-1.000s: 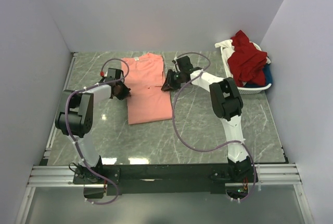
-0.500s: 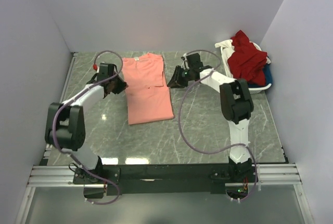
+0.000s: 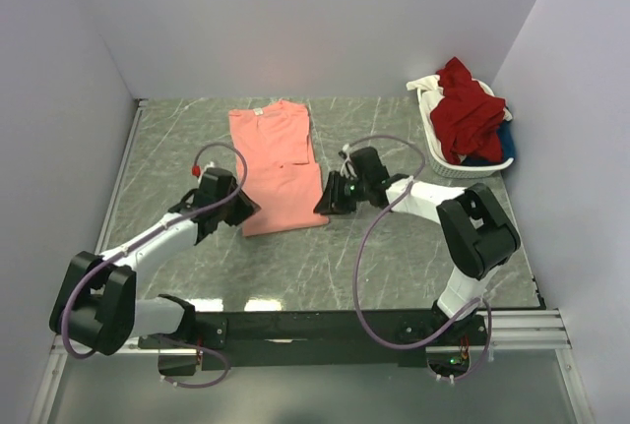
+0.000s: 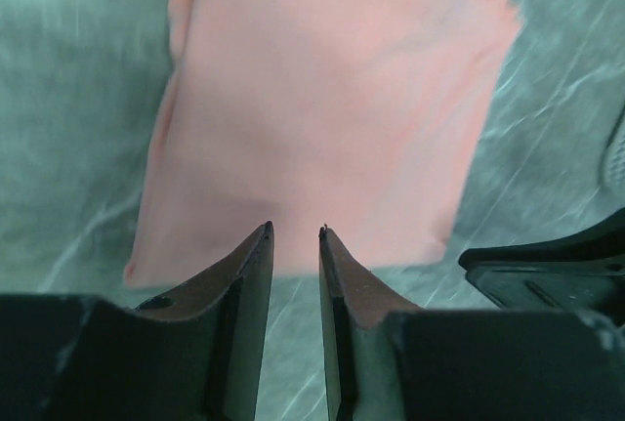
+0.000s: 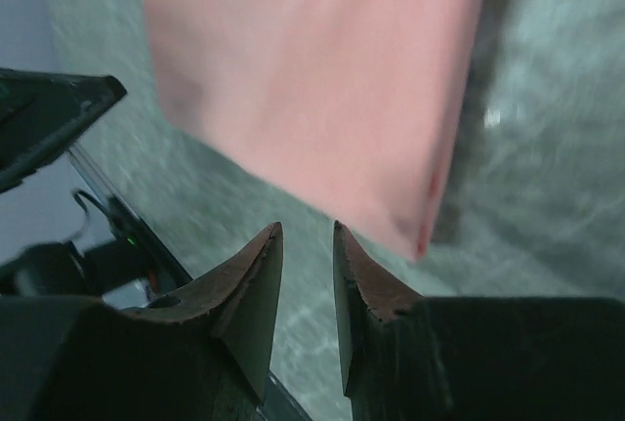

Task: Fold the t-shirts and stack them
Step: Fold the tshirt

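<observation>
While both hands hover at its near hem, the salmon-pink shirt waits for a crosswise fold.

Nearest the arm bases, the left hand (image 4: pixel 295 231) and right hand (image 5: pixel 308 229) sit low over the grey marbled bench (image 3: pixel 394 247), each just short of a near corner of the salmon-pink cloth t-shirt (image 3: pixel 281 163). Each hand's fingers are parted by a narrow gap and grip nothing. The shirt lies flat as a long narrow strip, hem toward the hands and collar at the far end. I judge the lengthwise fold done and the hem-to-collar fold due next. Each hand would need to drop onto its corner, pinch the cloth, then lift and carry it evenly toward the collar. Far right, the white slatted plastic basket (image 3: pixel 440 156) holds the dark red shirt (image 3: pixel 468 109) with blue and white ones, all unfolded.
</observation>
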